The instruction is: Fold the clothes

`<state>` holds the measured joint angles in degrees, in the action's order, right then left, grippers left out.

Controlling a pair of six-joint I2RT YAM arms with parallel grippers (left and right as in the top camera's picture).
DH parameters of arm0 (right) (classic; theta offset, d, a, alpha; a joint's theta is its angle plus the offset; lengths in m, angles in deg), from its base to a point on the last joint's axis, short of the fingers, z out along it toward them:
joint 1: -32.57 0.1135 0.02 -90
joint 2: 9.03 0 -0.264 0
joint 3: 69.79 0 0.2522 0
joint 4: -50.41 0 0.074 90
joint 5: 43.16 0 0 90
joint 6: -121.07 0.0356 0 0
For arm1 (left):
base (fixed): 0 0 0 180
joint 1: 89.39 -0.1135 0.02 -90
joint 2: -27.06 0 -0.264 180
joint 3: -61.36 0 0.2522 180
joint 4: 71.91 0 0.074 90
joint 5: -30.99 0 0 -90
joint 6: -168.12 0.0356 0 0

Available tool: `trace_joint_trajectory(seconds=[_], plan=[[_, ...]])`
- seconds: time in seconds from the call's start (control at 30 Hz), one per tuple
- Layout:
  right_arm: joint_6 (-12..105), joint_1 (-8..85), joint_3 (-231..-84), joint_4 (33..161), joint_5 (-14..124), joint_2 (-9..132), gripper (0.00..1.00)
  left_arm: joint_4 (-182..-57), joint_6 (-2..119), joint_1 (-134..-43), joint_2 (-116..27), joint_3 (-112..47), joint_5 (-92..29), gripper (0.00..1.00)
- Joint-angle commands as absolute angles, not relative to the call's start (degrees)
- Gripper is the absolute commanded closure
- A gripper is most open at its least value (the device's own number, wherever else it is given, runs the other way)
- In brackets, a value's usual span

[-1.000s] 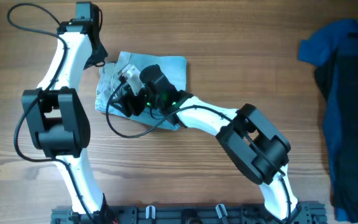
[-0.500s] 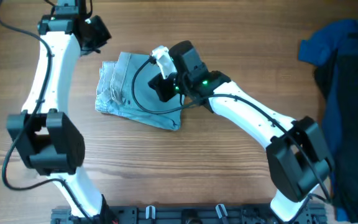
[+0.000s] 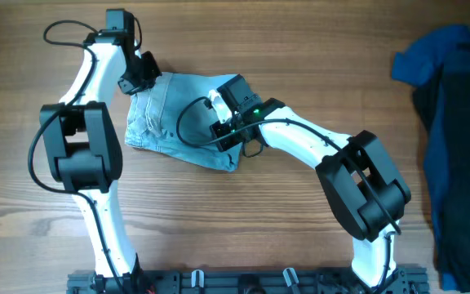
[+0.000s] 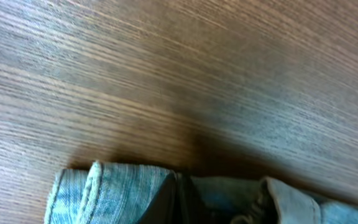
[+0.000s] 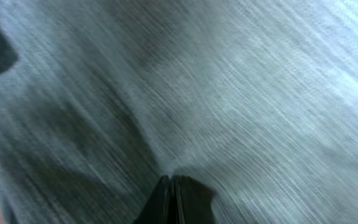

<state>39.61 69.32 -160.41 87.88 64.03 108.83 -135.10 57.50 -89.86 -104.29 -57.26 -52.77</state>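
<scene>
Two robot claws are both squeezed shut. The left claw (image 3: 143,76) sits at the top left corner of the light blue jean shorts (image 3: 178,122), right at the cloth's edge. The right claw (image 5: 173,200) presses its tips on the lower right part of the shorts. The shorts lie folded on the wooden table (image 3: 317,49). Some dark blue clothes (image 3: 451,122) sit well apart, over on the right.

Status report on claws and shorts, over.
Left claw shut at edge of shorts. Right claw shut, tips on their lower right part. Shorts partly folded. Dark garments far right, not in way.
</scene>
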Motion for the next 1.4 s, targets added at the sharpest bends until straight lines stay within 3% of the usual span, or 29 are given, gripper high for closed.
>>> trace_joint_trajectory(seconds=[0.0,0.13,0.2,0.23,0.27,0.3,0.33,0.4,0.43,0.47,0.53,0.7,0.87,1.27,1.33,1.37], plan=[[40.1,69.4,-159.9,88.5,60.5,110.0,0.96,-133.2,58.4,-90.4,-106.5,-57.5,-57.6,0.96],[38.5,68.9,-160.9,86.8,60.8,109.3,0.96,-134.3,58.2,-90.5,-101.1,-62.5,-57.6,0.96],[38.6,68.1,-162.0,86.7,60.8,107.2,0.96,-136.8,55.8,-91.2,-96.0,-67.0,-57.6,0.9],[38.6,67.5,-162.5,86.8,60.8,105.2,0.96,-138.3,54.1,-91.9,-93.2,-68.5,-57.6,0.77],[38.6,66.9,-162.5,86.8,60.8,103.4,0.95,-139.5,53.1,-92.4,-90.8,-68.9,-57.6,0.57],[38.6,66.4,-162.5,86.9,60.7,101.9,0.9,-140.7,52.7,-92.8,-89.4,-68.9,-57.6,0.44],[38.8,65.6,-162.5,87.4,60.6,100.1,0.75,-142.5,52.8,-93.1,-88.1,-68.9,-57.6,0.29],[39.4,62.9,-162.5,89.2,60.1,96.5,0.57,-147.1,54.1,-93.2,-87.1,-68.9,-56.8,0.11],[40.5,61.1,-162.5,90.5,59.9,94.9,0.4,-150.0,55.6,-93.1,-87.2,-68.9,-55.4,0.0],[40.7,59.0,-162.5,91.9,59.9,93.5,0.3,-152.4,57.9,-93.0,-87.8,-68.6,-53.9,0.0],[40.6,55.3,-162.5,94.5,59.9,91.8,0.21,-157.2,61.3,-93.1,-89.6,-68.6,-53.3,0.0],[40.1,47.9,-162.3,98.9,59.9,91.9,0.07,-162.8,67.5,-93.1,-96.1,-68.5,-53.1,0.0],[40.1,44.5,-160.6,100.3,57.0,91.9,0.06,-162.7,72.0,-93.0,-104.5,-68.5,-45.0,0.0],[40.0,44.5,-159.9,100.9,53.2,93.0,0.03,-167.8,83.6,-93.1,-111.6,-68.3,-40.8,0.02],[40.0,44.5,-159.9,100.9,53.2,93.0,0.03,-167.7,83.7,-93.1,-111.6,-67.8,-40.8,0.22],[40.0,44.5,-159.9,100.9,53.2,93.0,0.05,-167.8,83.6,-93.1,-111.6,-67.7,-40.8,0.54]])
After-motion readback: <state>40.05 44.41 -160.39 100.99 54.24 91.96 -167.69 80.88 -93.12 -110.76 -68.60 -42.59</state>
